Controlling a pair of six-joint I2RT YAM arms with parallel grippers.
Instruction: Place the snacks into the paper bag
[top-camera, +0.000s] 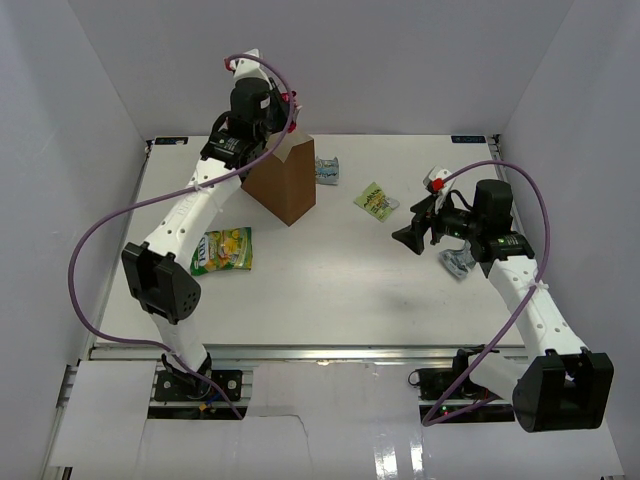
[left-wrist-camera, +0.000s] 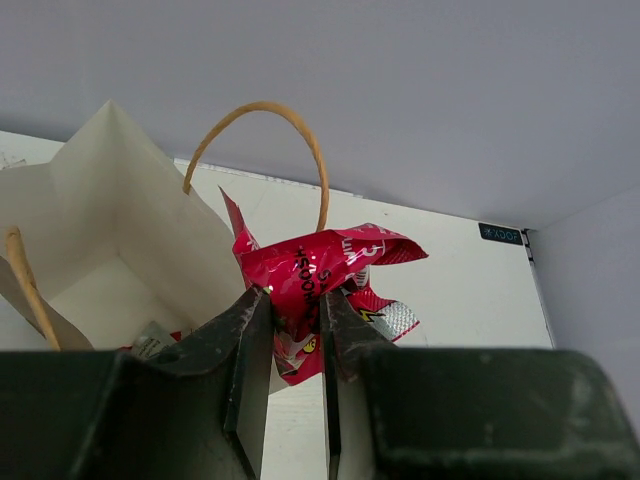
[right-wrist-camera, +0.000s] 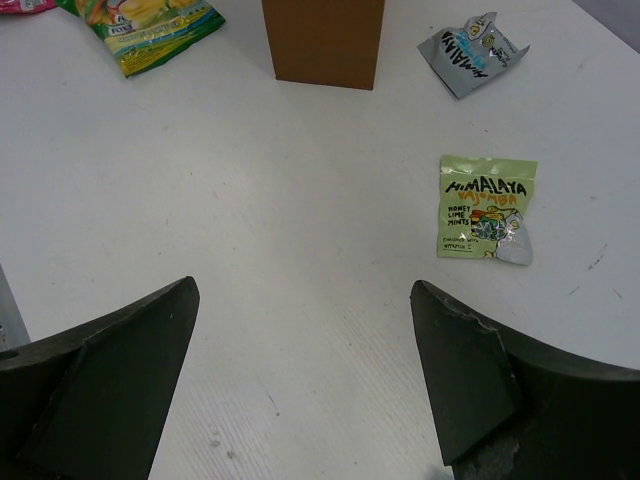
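Above the open mouth of the brown kraft paper bag (top-camera: 290, 190): the left tool (left-wrist-camera: 295, 300), its dark flat fingers pressed onto a crumpled red-pink packet (left-wrist-camera: 325, 262) of glossy, crinkly foil, with white lettering on the creased face and silver showing at the lower edge.

Upright on the white surface (top-camera: 330, 290), tall, folding to a wedge at the top, pale and matte inside, with a twisted paper loop handle (left-wrist-camera: 262, 108) arching behind the packet and a second one at the near rim.

Well to the right of the bag: the right tool (right-wrist-camera: 302, 290), blunt wedge-shaped fingers spread wide, nothing between them, hovering over bare surface.

Flat on the surface left of the bag and nearer the arm bases: a yellow-green packet (top-camera: 224, 250) with a fruit print.

Just right of the bag, toward the far edge: a wrinkled grey-blue packet (top-camera: 327, 168).

Farther right of the bag: a pale green, squarish Himalaya mint packet (right-wrist-camera: 485, 205), black lettering, one corner silvery and dented.

Farthest right of the bag, beside the right arm: another crumpled grey packet (top-camera: 458, 263).
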